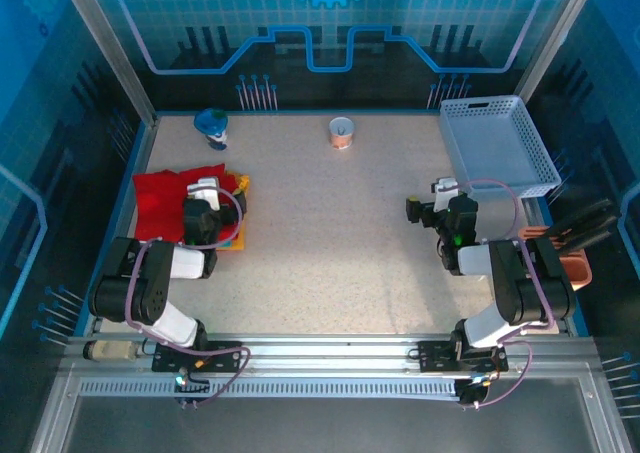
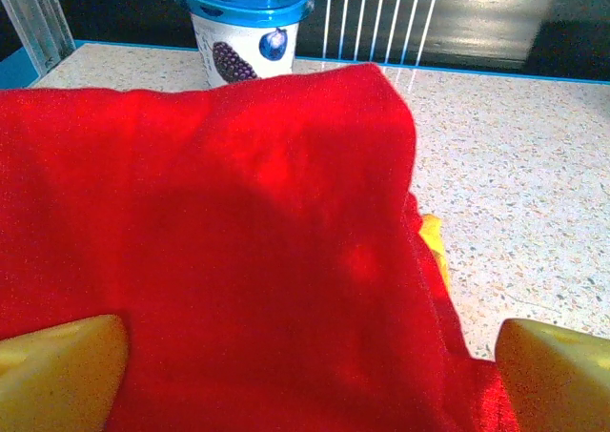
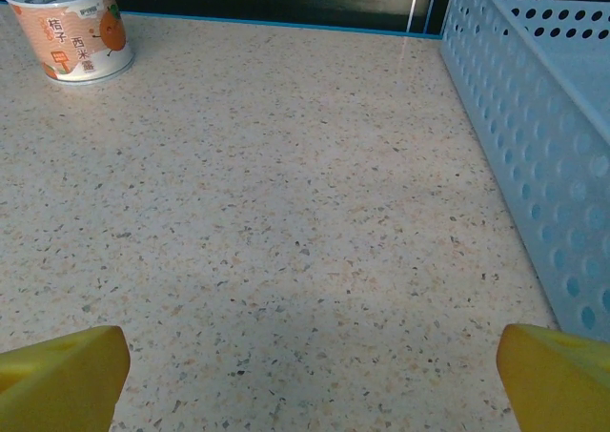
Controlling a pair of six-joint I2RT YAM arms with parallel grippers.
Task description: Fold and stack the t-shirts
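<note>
Fingers (image 2: 57,370) of the left gripper (image 2: 305,380) are spread wide and hold nothing, just above the red t-shirt (image 2: 238,241). It lies on a yellow-orange t-shirt (image 2: 434,246) at the left side of the table (image 1: 330,243). The right gripper (image 3: 305,384) is wide apart too, near the basket (image 3: 534,117).

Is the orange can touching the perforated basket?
Apart. The right wrist view shows bare table lying between the can and the basket.

red t-shirt (image 2: 238,241) matt soft cloth, table (image 3: 286,213) smooth speckled, basket (image 3: 534,117) perf. plastic
</note>
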